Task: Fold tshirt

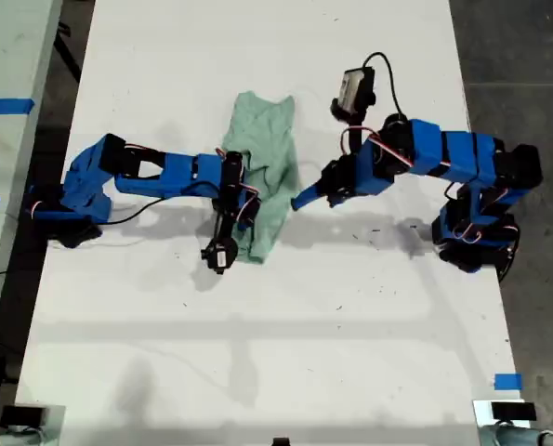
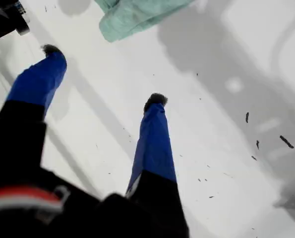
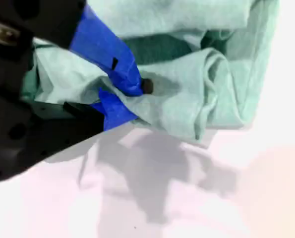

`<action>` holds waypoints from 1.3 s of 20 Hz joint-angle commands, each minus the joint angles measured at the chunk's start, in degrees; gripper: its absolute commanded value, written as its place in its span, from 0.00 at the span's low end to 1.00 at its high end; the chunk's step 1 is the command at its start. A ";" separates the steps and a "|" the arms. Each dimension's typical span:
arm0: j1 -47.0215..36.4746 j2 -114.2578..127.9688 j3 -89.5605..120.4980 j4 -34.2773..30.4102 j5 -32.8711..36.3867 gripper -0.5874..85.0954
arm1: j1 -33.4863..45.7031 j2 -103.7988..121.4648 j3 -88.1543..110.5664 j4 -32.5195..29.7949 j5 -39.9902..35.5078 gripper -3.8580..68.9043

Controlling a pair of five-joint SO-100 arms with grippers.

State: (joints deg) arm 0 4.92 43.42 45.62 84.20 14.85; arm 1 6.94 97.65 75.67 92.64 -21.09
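Tshirt [image 1: 262,177] lies bunched in a long narrow heap on the white table [image 1: 257,353], a little left of middle in the exterior view, its length running from the near side toward the far side. Nearest the camera in that view are a blue tape mark [image 1: 507,381] on the table's right edge and bare tabletop. Farther back, my second gripper [image 3: 130,101] sits at the cloth's left edge in the exterior view [image 1: 231,200]; its wrist view shows the blue jaws nearly closed with a fold of the mint cloth pinched between them, and the cloth [image 3: 197,64] rumpled in thick folds beyond the tips. My first gripper [image 1: 304,197] hangs just beside the cloth's right edge in the exterior view, apart from it; in its own view [image 2: 102,74] the two blue jaws stand wide with only bare table between them, and a corner of the cloth [image 2: 132,17] shows beyond the tips. The far end of the cloth reaches well past both arms. A second table [image 1: 11,93] with blue tape stands at the exterior view's left.
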 commanded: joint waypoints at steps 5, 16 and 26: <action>-0.62 6.50 -2.37 8.00 -1.85 0.38 | -0.62 4.92 0.88 -2.11 0.70 0.46; 4.92 37.53 0.62 29.97 -8.26 0.34 | -1.67 6.42 0.09 -1.32 1.49 0.46; 3.25 34.28 5.71 21.27 -5.63 0.34 | -1.49 1.32 -1.23 -5.01 -0.26 0.46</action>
State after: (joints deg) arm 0 10.63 79.37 51.59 104.94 6.59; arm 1 5.36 100.28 77.70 90.26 -19.95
